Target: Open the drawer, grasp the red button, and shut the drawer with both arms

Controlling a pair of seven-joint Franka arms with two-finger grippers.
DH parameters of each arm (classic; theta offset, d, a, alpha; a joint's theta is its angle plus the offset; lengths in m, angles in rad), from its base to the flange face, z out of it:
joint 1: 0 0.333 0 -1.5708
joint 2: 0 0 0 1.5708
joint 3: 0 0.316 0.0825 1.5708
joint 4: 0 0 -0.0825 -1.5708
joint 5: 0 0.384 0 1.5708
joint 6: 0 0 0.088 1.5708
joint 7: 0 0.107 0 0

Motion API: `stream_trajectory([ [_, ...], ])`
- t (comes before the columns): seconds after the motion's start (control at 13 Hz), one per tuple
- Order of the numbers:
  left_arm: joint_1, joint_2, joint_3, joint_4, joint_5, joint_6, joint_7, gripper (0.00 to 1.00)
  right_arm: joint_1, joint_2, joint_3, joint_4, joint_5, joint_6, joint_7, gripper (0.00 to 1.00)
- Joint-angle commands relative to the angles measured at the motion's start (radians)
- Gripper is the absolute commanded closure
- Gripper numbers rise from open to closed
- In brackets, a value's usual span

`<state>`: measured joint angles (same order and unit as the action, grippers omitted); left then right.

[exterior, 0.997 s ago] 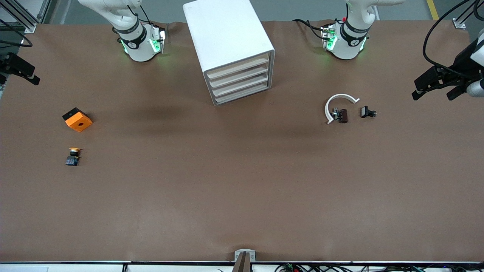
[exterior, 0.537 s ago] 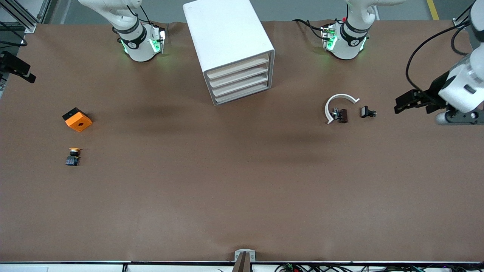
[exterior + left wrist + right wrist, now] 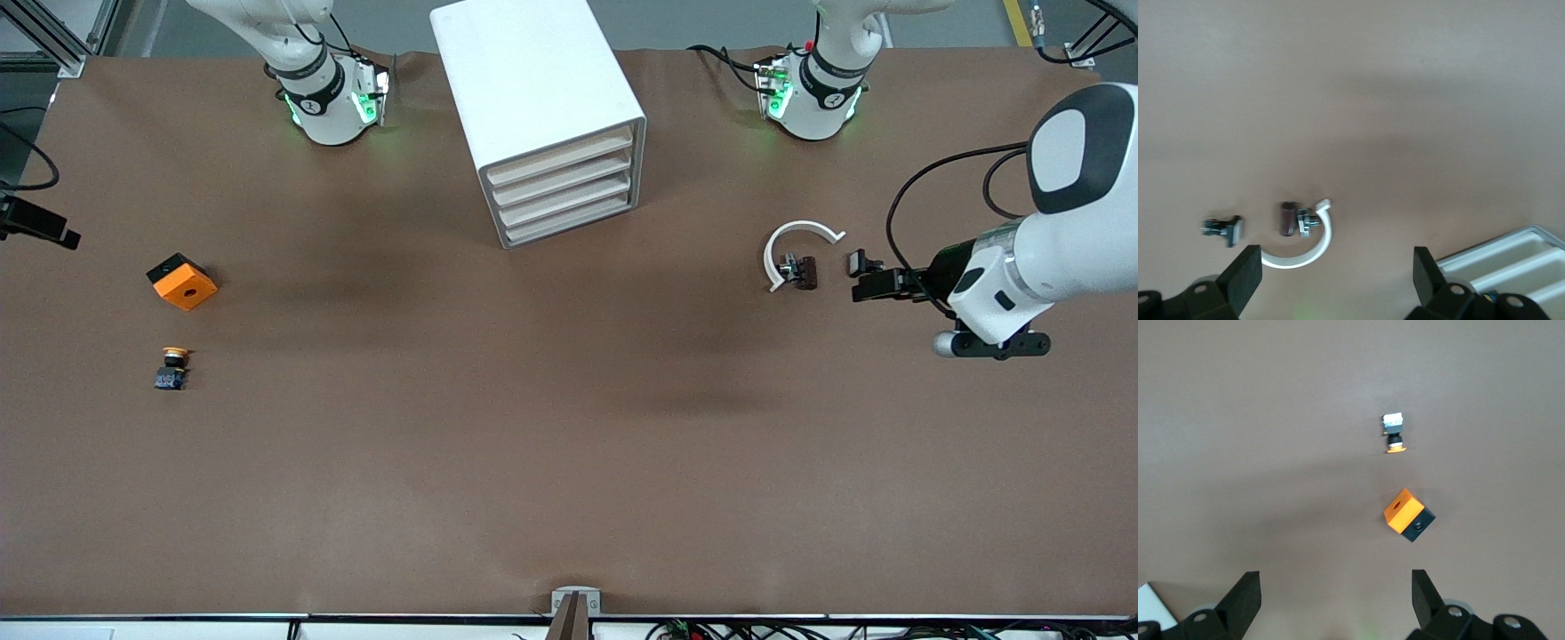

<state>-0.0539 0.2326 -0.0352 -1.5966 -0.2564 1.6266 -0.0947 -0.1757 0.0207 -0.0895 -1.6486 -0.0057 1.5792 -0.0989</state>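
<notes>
The white cabinet [image 3: 533, 80] stands between the two arm bases, and each drawer [image 3: 562, 188] in its stack of pale fronts is pushed in. The button with the red cap is out of view. My left gripper [image 3: 876, 286] hangs open and empty over the table beside a small black clip [image 3: 864, 263]. In the left wrist view, the left gripper [image 3: 1336, 277] has part of the white ring piece showing between its fingers [image 3: 1245, 277]. My right gripper [image 3: 40, 227] is at the right arm's end of the table. In the right wrist view, the right gripper [image 3: 1335, 597] is open and empty.
An orange cube [image 3: 182, 282] and a yellow-orange capped button [image 3: 172, 367] lie toward the right arm's end. A white ring piece [image 3: 791, 242] and a small brown part [image 3: 806, 272] lie toward the left arm's end. The left wrist view also catches the drawers' corner [image 3: 1511, 260].
The left arm has swung in from the table's end and its gripper now hangs beside the black clip. The right gripper has drifted a little along its end of the table.
</notes>
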Motion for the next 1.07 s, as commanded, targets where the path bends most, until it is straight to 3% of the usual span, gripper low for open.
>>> stream_trajectory([
  [0.0,-0.010,0.052,-0.003,0.021,-0.062,0.015,-0.026,0.00,-0.034,0.083,0.010,0.047,-0.007,0.016,-0.025,0.00],
  [0.31,-0.116,0.132,-0.003,0.027,-0.078,0.078,-0.362,0.00,-0.165,0.093,0.008,-0.116,0.016,0.285,-0.205,0.00],
  [0.54,-0.135,0.152,-0.005,0.021,-0.118,0.070,-0.534,0.00,-0.165,0.100,0.008,-0.226,0.013,0.427,-0.202,0.00],
  [0.77,-0.162,0.157,-0.003,0.024,-0.156,0.059,-0.863,0.00,-0.150,0.122,0.008,-0.336,0.001,0.612,-0.208,0.00],
  [1.0,-0.162,0.162,-0.003,0.026,-0.158,-0.028,-1.032,0.00,-0.140,0.197,0.010,-0.344,0.000,0.706,-0.213,0.00],
])
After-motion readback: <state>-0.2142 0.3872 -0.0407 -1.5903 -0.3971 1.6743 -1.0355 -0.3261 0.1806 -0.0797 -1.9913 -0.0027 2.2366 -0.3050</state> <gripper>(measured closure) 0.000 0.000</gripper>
